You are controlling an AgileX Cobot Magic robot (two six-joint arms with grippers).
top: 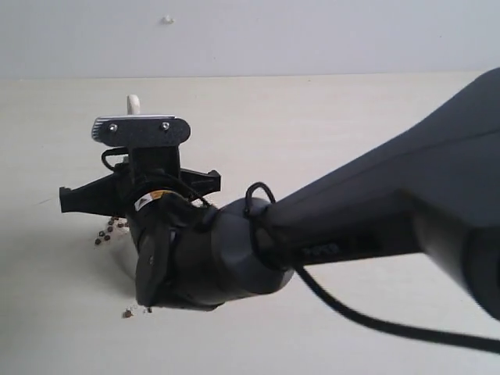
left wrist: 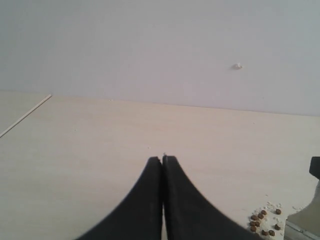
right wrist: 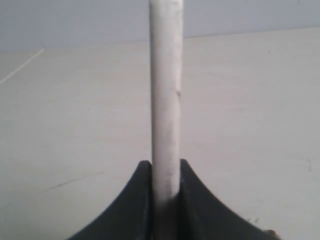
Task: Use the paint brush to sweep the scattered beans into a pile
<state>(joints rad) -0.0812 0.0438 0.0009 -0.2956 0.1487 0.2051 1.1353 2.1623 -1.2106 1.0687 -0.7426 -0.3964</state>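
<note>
My right gripper (right wrist: 166,167) is shut on the pale handle of the paint brush (right wrist: 166,100), which stands up between its jaws. In the exterior view the handle's tip (top: 133,104) pokes up behind the right wrist (top: 144,191), and the arm hides the brush head. Reddish-brown beans (top: 109,229) lie left of the wrist, and two stray ones (top: 129,312) lie nearer the front. In the left wrist view the beans (left wrist: 262,222) sit in a small loose pile with white grains, next to the grey edge of the brush head (left wrist: 302,222). My left gripper (left wrist: 162,159) is shut and empty, off to the side of them.
The pale wooden table (top: 312,125) runs back to a grey wall with a small white mark (top: 167,19). My right arm (top: 375,211) and its black cable (top: 351,312) fill the lower right of the exterior view.
</note>
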